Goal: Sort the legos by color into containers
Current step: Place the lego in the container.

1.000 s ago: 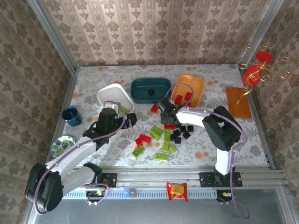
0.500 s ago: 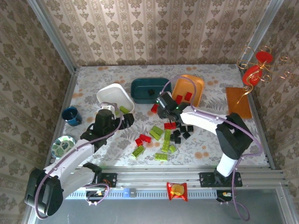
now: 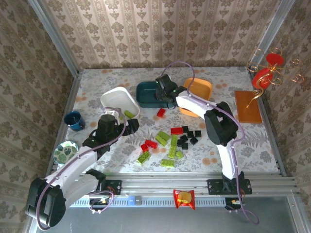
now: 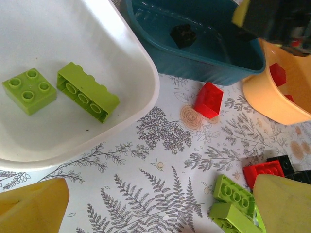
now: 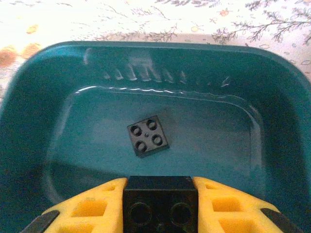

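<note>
Over the teal tray (image 5: 29,97) at the back of the table (image 3: 97,77), the right gripper (image 5: 160,209) hangs with its yellow fingers pressed against both sides of a black brick (image 5: 160,194), studs facing the wrist camera. A second black brick (image 5: 147,136) lies flat on the floor of that tray, just ahead of the held one. The left gripper (image 4: 155,213) hovers above the patterned cloth beside the white tray (image 4: 141,63), its jaws spread wide and holding nothing. Two green bricks (image 4: 87,92) lie side by side in the white tray. A red brick (image 4: 209,100) sits on the cloth just in front of the teal tray, near the orange tray (image 4: 272,104), which holds red pieces (image 4: 277,74). Loose bricks (image 3: 175,141), green, red and black, lie scattered mid-table.
</note>
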Controlling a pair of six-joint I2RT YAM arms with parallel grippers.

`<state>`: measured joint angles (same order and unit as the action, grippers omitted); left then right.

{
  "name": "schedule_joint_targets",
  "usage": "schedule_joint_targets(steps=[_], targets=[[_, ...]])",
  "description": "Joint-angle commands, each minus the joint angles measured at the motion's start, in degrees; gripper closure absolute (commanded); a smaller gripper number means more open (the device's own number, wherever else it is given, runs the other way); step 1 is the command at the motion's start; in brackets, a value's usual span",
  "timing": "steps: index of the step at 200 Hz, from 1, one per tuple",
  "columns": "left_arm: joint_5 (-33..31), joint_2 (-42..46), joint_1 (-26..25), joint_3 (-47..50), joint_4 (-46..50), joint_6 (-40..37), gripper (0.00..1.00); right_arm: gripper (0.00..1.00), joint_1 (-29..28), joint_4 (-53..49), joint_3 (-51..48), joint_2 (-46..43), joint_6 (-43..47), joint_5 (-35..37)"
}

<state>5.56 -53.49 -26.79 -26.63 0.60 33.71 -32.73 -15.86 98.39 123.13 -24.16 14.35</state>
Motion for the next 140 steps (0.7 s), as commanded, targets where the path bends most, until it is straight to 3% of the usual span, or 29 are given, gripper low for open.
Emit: schedule_joint_targets(steps=[1, 12, 33, 45, 74, 140], targets=[[1.38, 0.76, 0.26, 1.14, 1.01, 0.30, 0.02, 0.73, 0.00, -1.27, 5.61, 2.39, -0.37, -0.28], [1.45, 0.78, 0.24, 1.14, 1.32, 0.05, 0.02, 0.68, 0.42, -2.40, 7.65, 3.84, -0.99, -0.70], [1.81, 0.69, 0.29, 0.67, 2.40, -0.47, 0.02, 0.41, 0.65, -4.03, 10.34, 4.80, -1.04, -1.25], [2.21, 0.46, 0.26, 0.19, 3.36, -0.90, 0.02, 0.34, 0.65, -4.24, 10.27, 3.87, -0.93, -1.34], [3.72, -0.49, -0.05, -1.63, 6.16, -1.68, 0.08, 0.32, 0.39, -1.79, 4.36, -2.57, -1.17, -1.61], [4.46, -0.80, -7.08, -3.43, 13.87, -3.92, 0.13, 0.32, -1.84, 7.86, -27.95, -25.40, -6.58, -3.55]])
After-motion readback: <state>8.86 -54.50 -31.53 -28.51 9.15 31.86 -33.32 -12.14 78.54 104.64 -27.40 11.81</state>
